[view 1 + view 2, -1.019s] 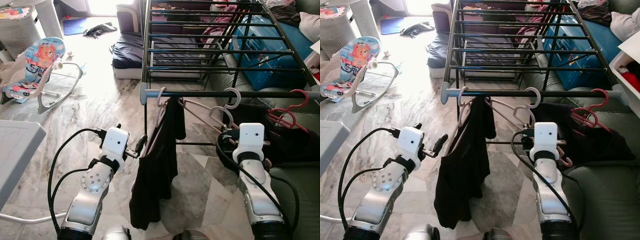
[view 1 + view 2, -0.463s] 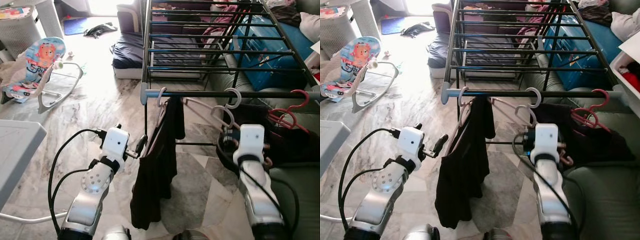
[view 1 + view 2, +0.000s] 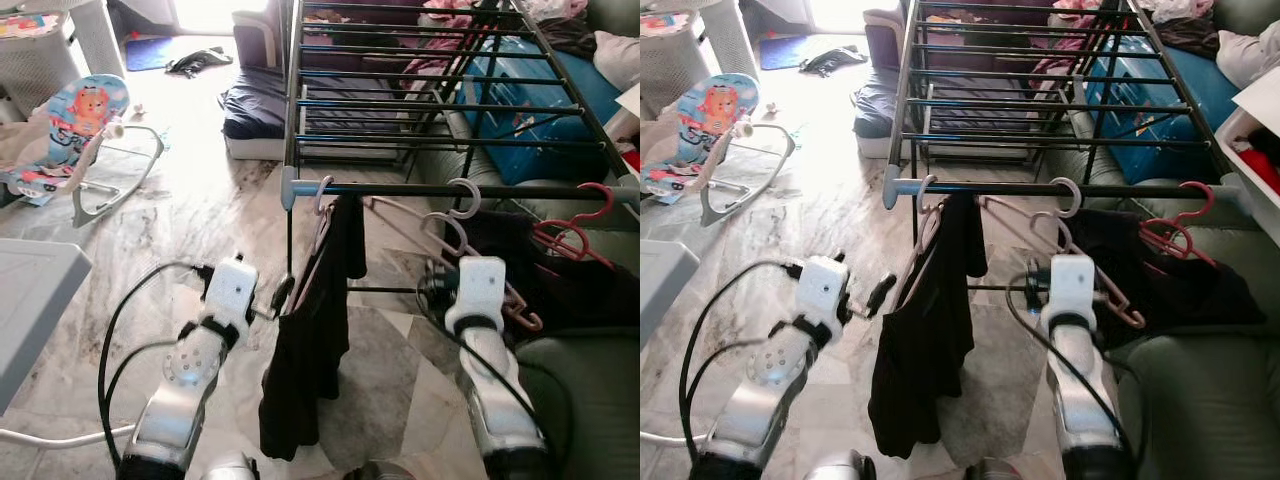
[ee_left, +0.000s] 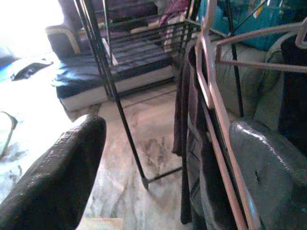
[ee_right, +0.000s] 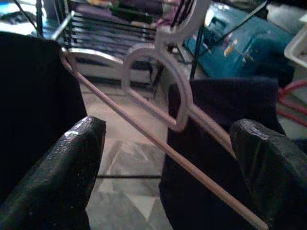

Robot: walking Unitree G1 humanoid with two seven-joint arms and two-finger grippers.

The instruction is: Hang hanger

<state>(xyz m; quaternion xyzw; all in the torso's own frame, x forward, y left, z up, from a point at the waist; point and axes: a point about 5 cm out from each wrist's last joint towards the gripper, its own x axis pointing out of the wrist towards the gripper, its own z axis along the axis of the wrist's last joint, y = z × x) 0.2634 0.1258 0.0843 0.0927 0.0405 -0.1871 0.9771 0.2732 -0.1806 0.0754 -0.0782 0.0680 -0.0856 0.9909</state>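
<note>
left tool point(image 3: 283, 294): spread apart, gripping nothing, right up against the edge of the dark garment point(image 3: 315, 340); in the left wrist view one finger point(image 4: 53, 177) sits clear of the cloth and the other is next to the hanger wire

right tool point(image 5: 168, 158): gaping wide, nothing clamped, the pale pink hanger point(image 5: 163, 103) passes between its fingers without touching either

floor point(image 3: 200, 215): glossy grey-veined marble tiles, strong glare from the far end of the room

bench point(image 3: 30, 300): corner of a pale one at the robot's left

drying rack point(image 3: 440, 100): black metal, front rail carries the garment's hanger point(image 3: 320, 195), the pale pink one and a red hanger point(image 3: 585, 215) further right

green sofa point(image 3: 590, 390): to the right, dark clothes draped on it

baby bouncer point(image 3: 75, 130): cartoon print, off to the left on the floor

blue suitcase point(image 3: 545, 110): behind the rack

labels/writing: can't read any, too small
</note>
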